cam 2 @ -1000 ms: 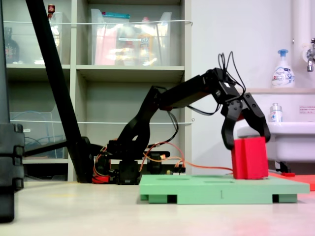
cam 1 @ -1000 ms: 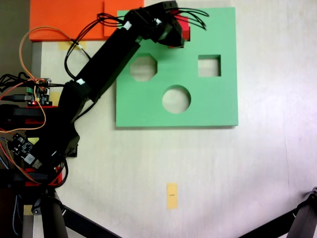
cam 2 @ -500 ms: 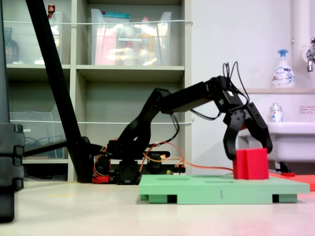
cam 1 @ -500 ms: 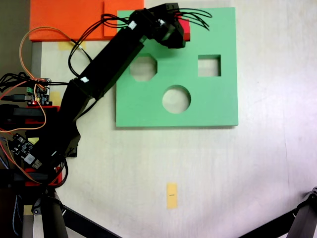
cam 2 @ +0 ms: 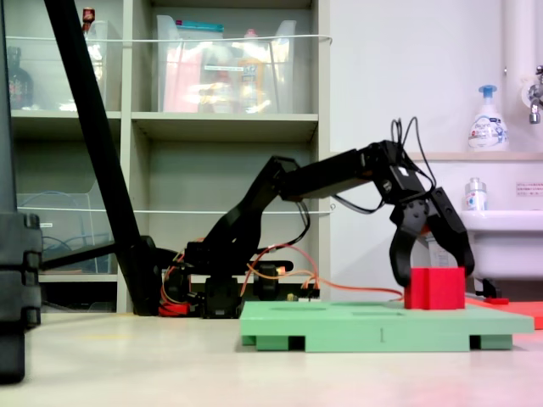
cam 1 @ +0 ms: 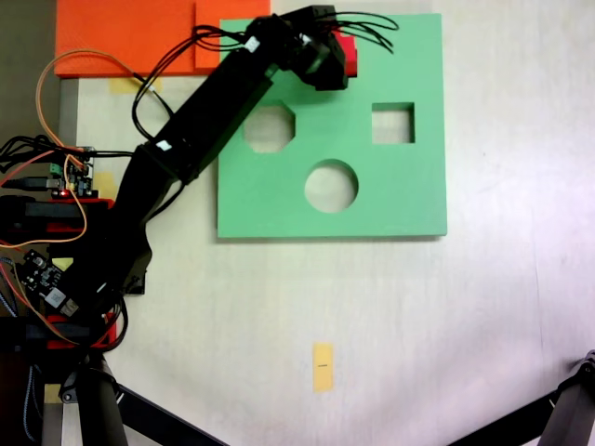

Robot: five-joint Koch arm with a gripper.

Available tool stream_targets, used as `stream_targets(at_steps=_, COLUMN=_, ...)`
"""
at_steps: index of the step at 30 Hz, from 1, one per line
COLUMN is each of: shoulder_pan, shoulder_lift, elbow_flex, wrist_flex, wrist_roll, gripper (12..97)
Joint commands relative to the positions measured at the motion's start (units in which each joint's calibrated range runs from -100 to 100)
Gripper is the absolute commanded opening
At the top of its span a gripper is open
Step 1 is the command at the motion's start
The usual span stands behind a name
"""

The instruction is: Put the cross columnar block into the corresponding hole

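Jaws (cam 2: pixel 431 273) spread, straddling the cross columnar block (cam 2: pixel 433 288); the tips grip it. Block: red, sunk partway into the green foam board (cam 2: pixel 373 326), top standing proud, long axis hidden. From above, block (cam 1: pixel 348 54) sits at the board's (cam 1: pixel 400 186) far edge, mostly under the black arm (cam 1: pixel 200 125). Surface: pale counter (cam 1: pixel 372 307), orange sheet (cam 1: pixel 121 32) far left. Room: shelving (cam 2: pixel 212 127), white basin (cam 2: pixel 501 242), soap bottle (cam 2: pixel 487 119).

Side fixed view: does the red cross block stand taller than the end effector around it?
No: the red cross block sits low on the green board, the end effector rising above it.
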Motion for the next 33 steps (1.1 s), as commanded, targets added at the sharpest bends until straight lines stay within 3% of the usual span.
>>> stream_targets(at_steps=1, shoulder_pan=0.44, shoulder_lift=-0.44, elbow_flex=3.35, wrist_flex=4.65, wrist_roll=0.63, gripper=53.1)
stream_targets(at_steps=3, shoulder_pan=0.44, shoulder_lift=-0.86, elbow_flex=3.45, wrist_flex=4.27, wrist_roll=0.63, gripper=65.3)
stream_targets(at_steps=6, shoulder_pan=0.49, shoulder_lift=-2.68, elbow_flex=3.55, wrist_flex=3.69, wrist_roll=0.49, gripper=96.4)
stream_targets(at_steps=12, shoulder_pan=0.49, shoulder_lift=-13.99, elbow_flex=3.55, wrist_flex=-2.19, wrist_roll=-0.49, gripper=96.2)
stream_targets(at_steps=17, shoulder_pan=-0.78, shoulder_lift=-38.29, elbow_flex=3.55, wrist_flex=-14.99, wrist_roll=-5.91, gripper=95.8)
stream_targets(at_steps=22, shoulder_pan=-5.86, shoulder_lift=-60.92, elbow_flex=3.25, wrist_flex=-24.72, wrist_roll=-27.45, gripper=95.5)
stream_targets(at_steps=23, shoulder_pan=-8.11, shoulder_lift=-65.81, elbow_flex=3.25, wrist_flex=-25.58, wrist_roll=-31.55, gripper=92.7)
stream_targets(at_steps=25, shoulder_pan=-13.04, shoulder_lift=-73.63, elbow_flex=3.25, wrist_flex=-24.43, wrist_roll=-38.58, gripper=72.7)
stream_targets(at_steps=27, shoulder_pan=-17.14, shoulder_lift=-78.52, elbow_flex=3.25, wrist_flex=-21.54, wrist_roll=-42.54, gripper=63.6)
stream_targets(at_steps=33, shoulder_pan=-24.76, shoulder_lift=-84.10, elbow_flex=0.46, wrist_flex=-18.46, wrist_roll=-51.67, gripper=59.3)
